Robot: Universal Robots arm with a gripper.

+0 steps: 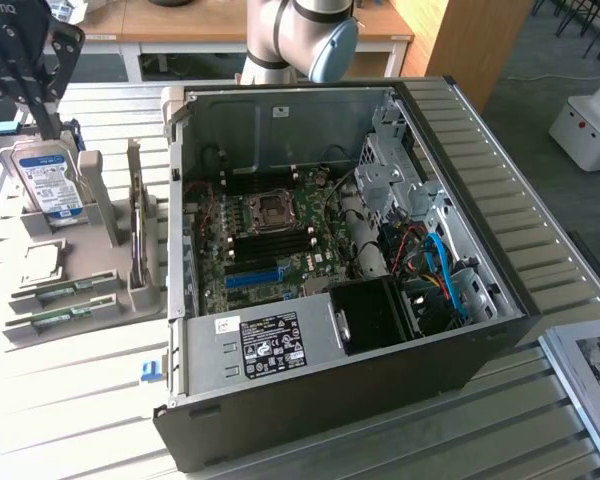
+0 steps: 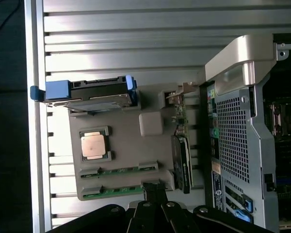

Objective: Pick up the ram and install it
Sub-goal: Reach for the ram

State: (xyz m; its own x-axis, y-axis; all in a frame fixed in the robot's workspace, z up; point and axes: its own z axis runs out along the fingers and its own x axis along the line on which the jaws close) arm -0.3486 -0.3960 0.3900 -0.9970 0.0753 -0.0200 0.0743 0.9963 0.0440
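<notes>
The gripper (image 1: 52, 130) hangs over the far end of a grey plastic holder (image 2: 121, 124), its black fingers pressed together with no gap. In the exterior view it sits just above a silver hard drive (image 1: 45, 180) with a blue label and blue side rails, which stands on edge in the holder.

The ram (image 1: 60, 293) stands on its long edge in a slot at the holder's near end: a thin, narrow green board with small dark chips. A second ram stick (image 1: 58, 318) stands parallel just beside it. A square, metal-capped processor (image 1: 42, 262) rests between the hard drive and the sticks. A thin dark part (image 1: 140, 240) stands on edge along the holder's side nearest the computer; what it is cannot be told.

To the exterior view's right, the open computer case (image 1: 330, 400), black outside and bare grey steel within, lies on the pale slatted table (image 1: 70, 400). Its raised side wall stands between the holder and the green motherboard (image 1: 230, 255). That board carries a square processor socket (image 1: 272, 208) and a long blue slot (image 1: 252, 277). A labelled silver power supply (image 1: 270, 345) and blue cables (image 1: 445, 270) crowd the near side.
</notes>
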